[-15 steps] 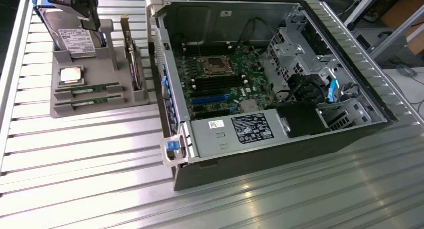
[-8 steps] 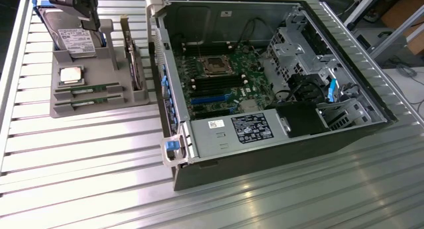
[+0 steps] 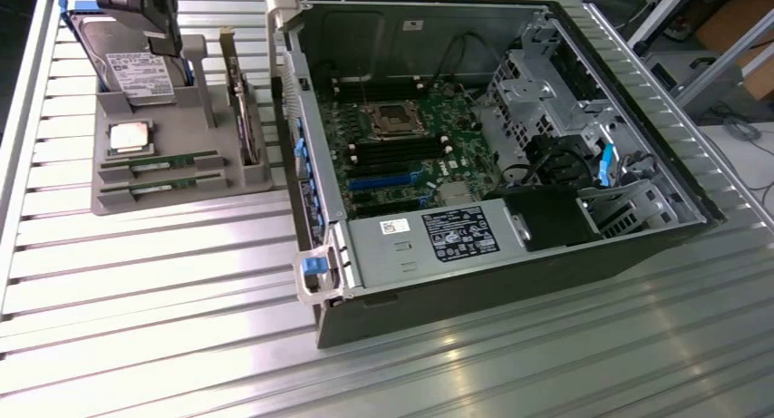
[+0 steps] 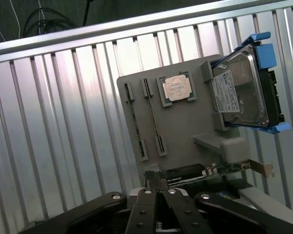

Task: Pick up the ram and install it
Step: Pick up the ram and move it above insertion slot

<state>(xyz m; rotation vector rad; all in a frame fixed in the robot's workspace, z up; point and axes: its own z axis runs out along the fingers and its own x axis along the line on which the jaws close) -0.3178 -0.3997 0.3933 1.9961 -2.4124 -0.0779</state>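
Tool (image 4: 159, 181) closed above gray holder (image 4: 185, 127) carrying hard drive (image 4: 241, 87), processor (image 4: 178, 88), ram sticks (image 3: 161, 167).

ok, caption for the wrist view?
Shut tool near the tray holding two ram sticks, a processor and a hard drive.

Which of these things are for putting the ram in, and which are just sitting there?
For the job: two ram sticks in the grey holder, the shut claw, the open computer.
Just lying about: hard drive, silver processor chip, upright card.
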